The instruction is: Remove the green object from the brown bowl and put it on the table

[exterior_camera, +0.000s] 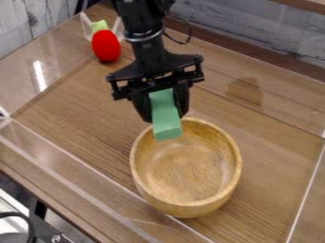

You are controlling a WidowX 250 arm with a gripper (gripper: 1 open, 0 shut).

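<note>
The gripper is pointed steeply downward, its black fingers partly spread and closed on the upper end of the green object. The block is held clear of the brown bowl, hanging tilted over the bowl's far-left rim. The bowl is set on the table. A red round toy is seen well behind, near the far acrylic wall.

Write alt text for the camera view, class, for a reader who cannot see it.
A black robot gripper holds a green object in its jaws, lifted above the far rim of an empty brown bowl. The bowl sits on a wooden table; a red toy lies behind.
</note>
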